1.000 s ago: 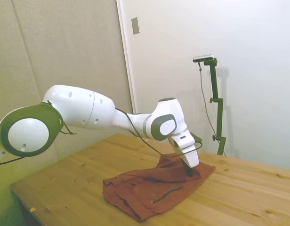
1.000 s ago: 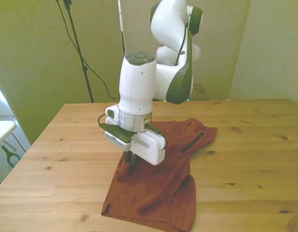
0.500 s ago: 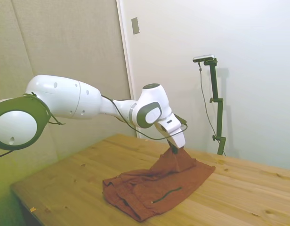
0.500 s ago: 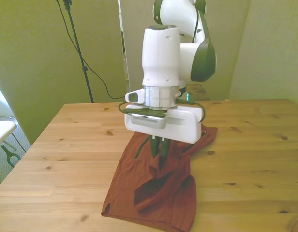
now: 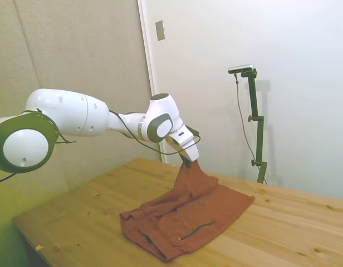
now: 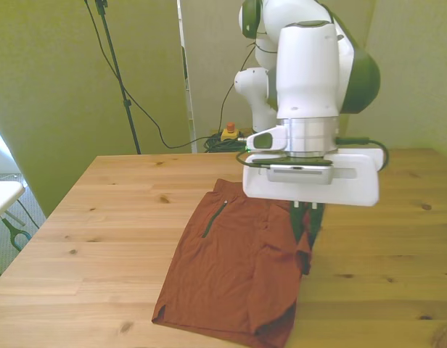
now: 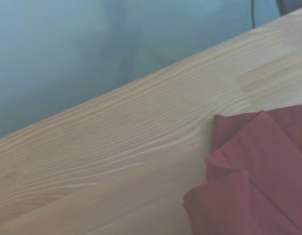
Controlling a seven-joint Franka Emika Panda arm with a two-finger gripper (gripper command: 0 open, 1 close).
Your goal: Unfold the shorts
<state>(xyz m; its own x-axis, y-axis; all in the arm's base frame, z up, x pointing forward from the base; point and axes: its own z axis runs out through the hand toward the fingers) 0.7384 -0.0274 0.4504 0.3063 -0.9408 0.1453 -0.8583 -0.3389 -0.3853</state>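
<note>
The rust-brown shorts (image 5: 177, 222) lie wrinkled on the wooden table (image 5: 305, 233), with one part pulled up into a peak. My gripper (image 5: 188, 162) is shut on that peak, well above the tabletop. In the front view the gripper (image 6: 305, 221) hangs over the right edge of the shorts (image 6: 231, 268), and a fold of cloth drapes down from it. A dark pocket slit (image 6: 215, 217) shows on the flat part toward the front view's left. The wrist view shows layered folds of the shorts (image 7: 259, 176) beside bare wood.
The table (image 6: 100, 217) reaches well beyond the cloth on both sides in the front view. Its near edge is out of that view, beyond the shorts' hem. Cables and a small orange object (image 6: 228, 133) lie on the floor behind the table.
The gripper has risen and swung toward the front view's right, dragging a layer of the shorts with it. The cloth now lies flatter and the pocket slit has come over to the left.
</note>
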